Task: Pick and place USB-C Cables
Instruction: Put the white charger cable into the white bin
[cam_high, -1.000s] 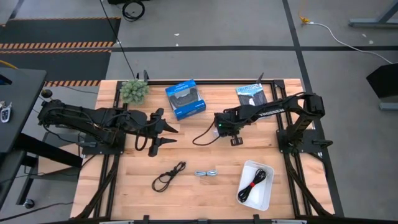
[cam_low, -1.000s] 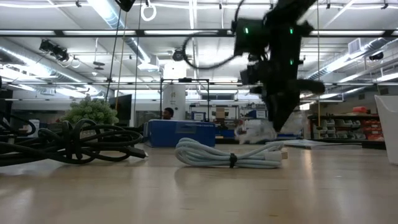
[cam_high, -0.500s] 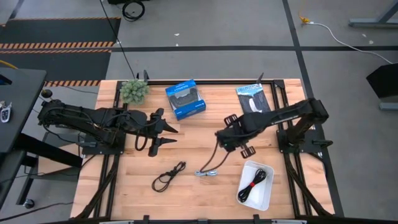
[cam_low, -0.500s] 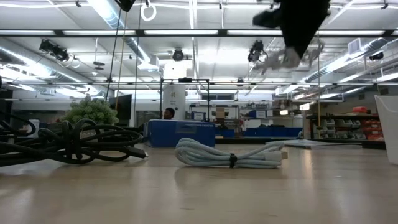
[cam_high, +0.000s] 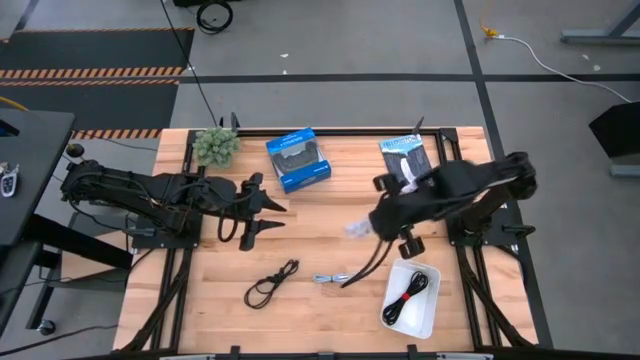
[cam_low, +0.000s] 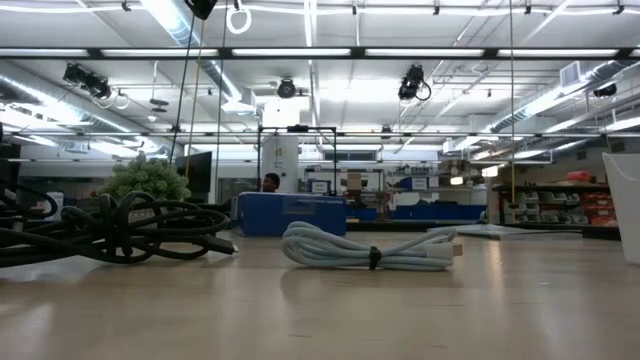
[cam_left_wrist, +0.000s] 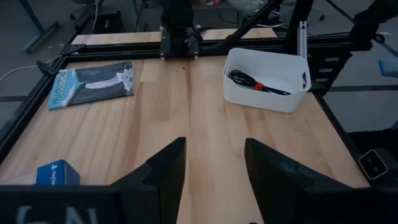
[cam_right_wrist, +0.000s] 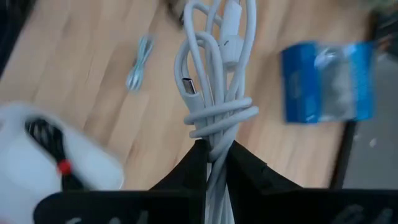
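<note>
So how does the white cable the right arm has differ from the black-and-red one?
The white cable is pinched in the right gripper and hangs in the air; the black-and-red cable lies in the white bin. The white cable is one pale colour throughout, while the black-and-red cable is dark with a red band at its middle. Both are coiled bundles bound around the middle.
</note>
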